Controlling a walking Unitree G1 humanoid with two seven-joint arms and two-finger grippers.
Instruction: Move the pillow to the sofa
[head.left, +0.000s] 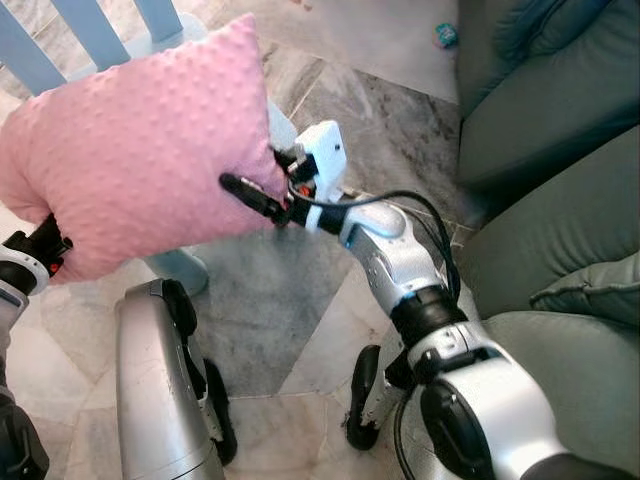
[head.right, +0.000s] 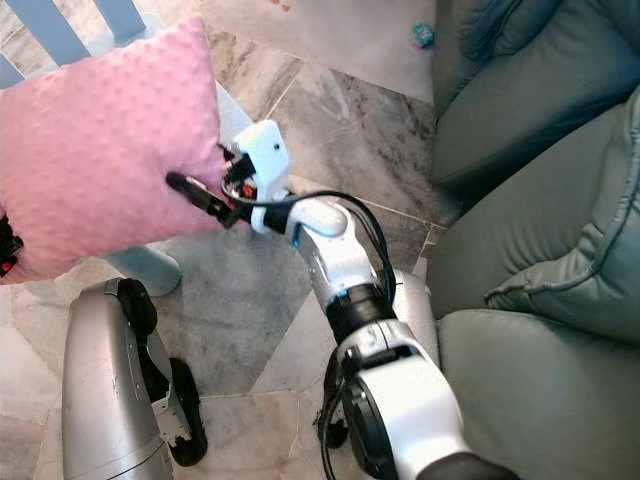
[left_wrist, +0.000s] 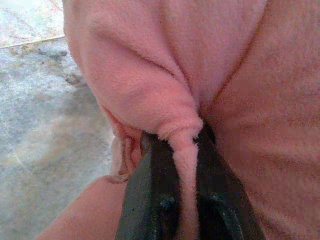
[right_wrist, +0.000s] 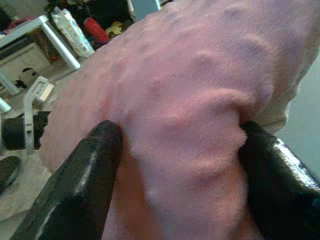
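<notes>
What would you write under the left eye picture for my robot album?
The left pincer grips a pink pillow on the light blue chair beside the green sofa.

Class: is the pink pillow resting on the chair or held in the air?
Resting on the chair: only the left gripper pinches the pink pillow, the right is still open around its edge.

Both head views look steeply down, sharing the pink pillow (head.left: 140, 150) at upper left and the green sofa (head.left: 560, 200) at right; each wrist view faces the pillow at close range.
</notes>
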